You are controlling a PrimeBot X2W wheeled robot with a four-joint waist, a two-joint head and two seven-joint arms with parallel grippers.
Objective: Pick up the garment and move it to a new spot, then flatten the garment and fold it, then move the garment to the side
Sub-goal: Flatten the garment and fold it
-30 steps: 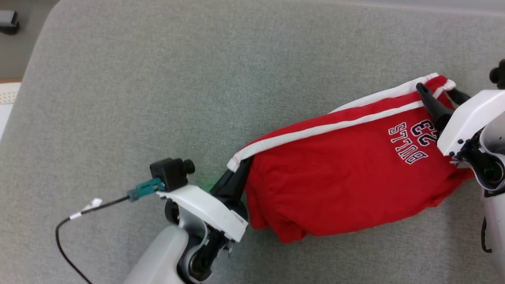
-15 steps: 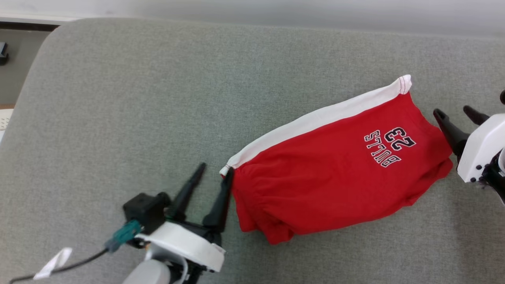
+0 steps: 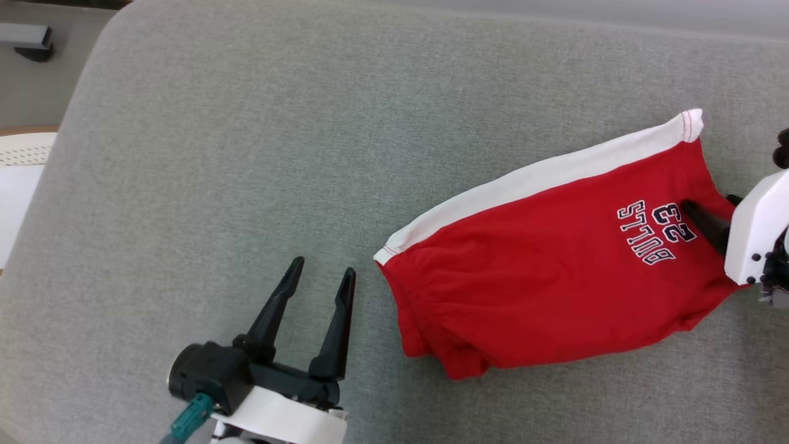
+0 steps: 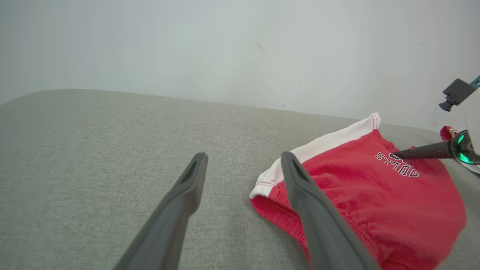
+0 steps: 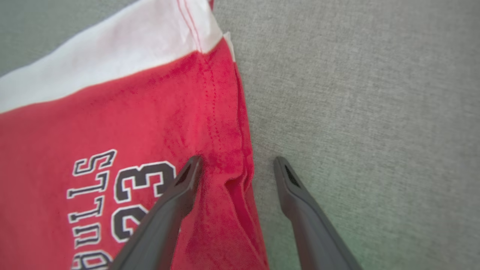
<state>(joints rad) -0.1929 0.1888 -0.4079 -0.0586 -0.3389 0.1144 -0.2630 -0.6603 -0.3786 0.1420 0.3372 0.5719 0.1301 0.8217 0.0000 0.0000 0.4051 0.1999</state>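
The garment [image 3: 555, 271] is a pair of red shorts with a white side stripe and a "BULLS 23" print, lying loosely flat on the right half of the grey cushion [image 3: 246, 154]. My left gripper [image 3: 323, 271] stands open at the lower left, a short gap from the shorts' left end [image 4: 356, 195]. In its wrist view the left gripper [image 4: 243, 157] holds nothing. My right gripper [image 3: 712, 203] is open at the shorts' right edge. In the right wrist view the right gripper [image 5: 237, 161] straddles the hem of the shorts [image 5: 112, 112], one finger over fabric, the other over cushion.
The cushion's rounded corner lies at the upper left, with a dark object [image 3: 31, 46] on the floor beyond and a white perforated thing [image 3: 21, 154] at the left edge. A pale wall [image 4: 225, 48] rises behind the cushion. My right gripper's finger [image 4: 423, 153] shows over the print.
The left gripper has let go of the shorts' white-striped corner, and the shorts have settled on the cushion. The left gripper has drawn back; the right has come over the right hem. The camera shifted.
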